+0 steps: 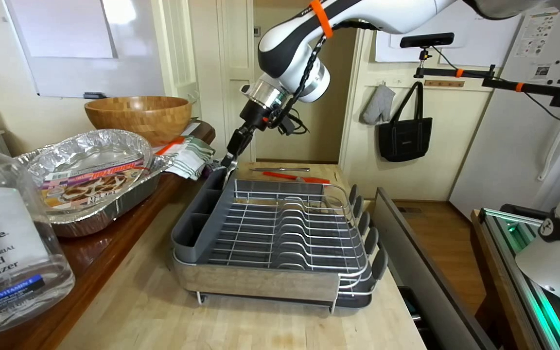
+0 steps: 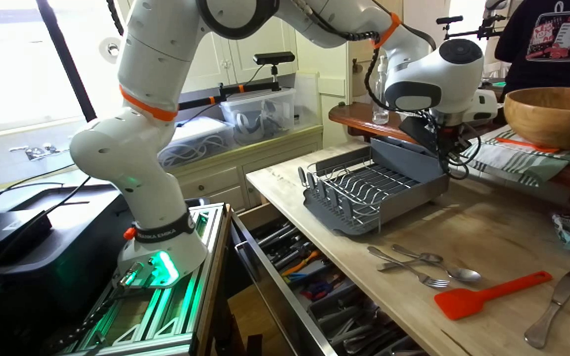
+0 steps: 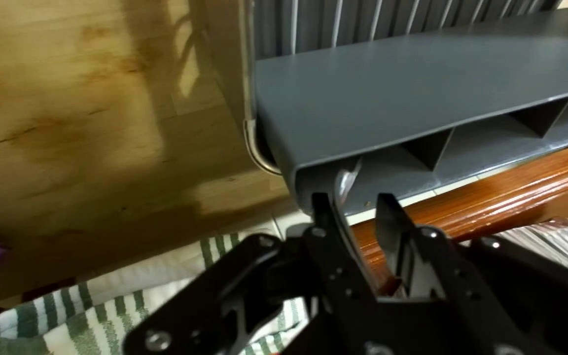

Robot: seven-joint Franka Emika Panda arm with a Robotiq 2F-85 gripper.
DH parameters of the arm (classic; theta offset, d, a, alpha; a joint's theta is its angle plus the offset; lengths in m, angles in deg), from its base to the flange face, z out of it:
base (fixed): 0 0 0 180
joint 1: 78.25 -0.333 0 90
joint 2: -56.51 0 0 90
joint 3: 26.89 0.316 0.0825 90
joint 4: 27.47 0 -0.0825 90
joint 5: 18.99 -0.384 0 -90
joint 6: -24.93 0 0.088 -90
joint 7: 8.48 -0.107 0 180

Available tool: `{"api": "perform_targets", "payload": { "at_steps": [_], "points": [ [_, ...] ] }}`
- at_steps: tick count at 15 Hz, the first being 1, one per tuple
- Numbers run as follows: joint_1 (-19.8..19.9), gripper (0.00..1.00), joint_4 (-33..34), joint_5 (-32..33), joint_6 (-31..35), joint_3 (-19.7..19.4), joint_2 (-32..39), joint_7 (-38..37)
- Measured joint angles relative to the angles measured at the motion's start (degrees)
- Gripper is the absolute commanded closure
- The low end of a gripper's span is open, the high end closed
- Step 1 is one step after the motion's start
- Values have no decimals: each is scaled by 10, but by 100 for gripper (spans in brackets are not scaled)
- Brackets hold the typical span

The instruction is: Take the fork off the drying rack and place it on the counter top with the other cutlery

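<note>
The drying rack (image 1: 260,282) stands on the wooden counter top (image 1: 231,333). A slim silver utensil, apparently the fork (image 1: 229,175), stands tilted in the end compartment of the rack's grey caddy. In the wrist view the fork (image 3: 346,182) lies between my fingers, along the left one, with a gap to the right finger; its lower end is hidden in the caddy. My gripper (image 3: 354,204) is open at the caddy end; it also shows in an exterior view (image 1: 230,159). Another fork (image 2: 426,280), a spoon (image 2: 463,274) and a knife (image 2: 554,306) lie on the counter.
A red spatula (image 2: 493,292) lies between the cutlery. A raised dark wood ledge beside the caddy bears a striped towel (image 2: 527,163), a wooden bowl (image 2: 554,116) and a foil tray (image 1: 114,211). A drawer (image 2: 285,287) stands open along the counter's edge.
</note>
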Motion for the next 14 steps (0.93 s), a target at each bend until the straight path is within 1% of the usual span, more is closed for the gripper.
{"api": "perform_targets", "payload": {
  "at_steps": [2,3,6,14],
  "points": [
    [5,100,0,0,-12,0,-5,-4],
    [9,98,1,0,-19,1,-7,-5],
    [22,98,3,-4,-40,4,-13,-6],
    [34,98,2,-8,-56,5,-34,-16]
  ]
}}
